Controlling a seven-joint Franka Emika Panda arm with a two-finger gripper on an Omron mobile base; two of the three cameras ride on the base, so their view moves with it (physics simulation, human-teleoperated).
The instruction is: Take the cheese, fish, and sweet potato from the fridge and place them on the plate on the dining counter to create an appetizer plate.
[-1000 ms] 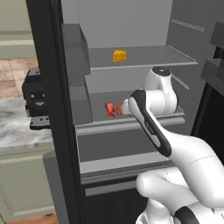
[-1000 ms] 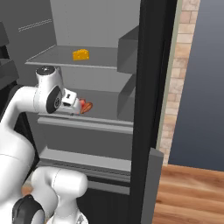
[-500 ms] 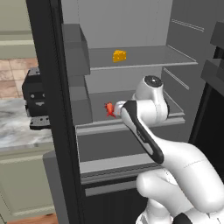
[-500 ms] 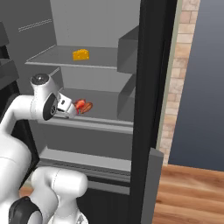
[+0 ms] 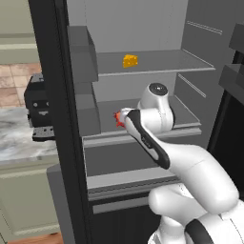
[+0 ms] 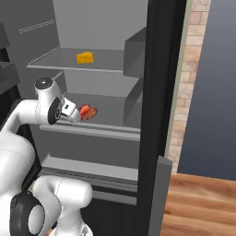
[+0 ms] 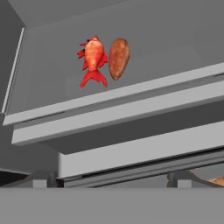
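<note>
Red-orange fork-tailed fish (image 7: 93, 60) lies beside the orange-brown oval sweet potato (image 7: 118, 57) on the grey fridge's (image 6: 92, 60) middle shelf; yellow holed cheese wedge (image 5: 130, 60) sits above. Two-finger gripper (image 7: 112, 177) hovers spread wide, holding nothing.

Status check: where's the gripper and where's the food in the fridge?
Gripper open, empty, short of middle shelf. Fish and sweet potato side by side there; cheese one shelf up. Path clear.
</note>
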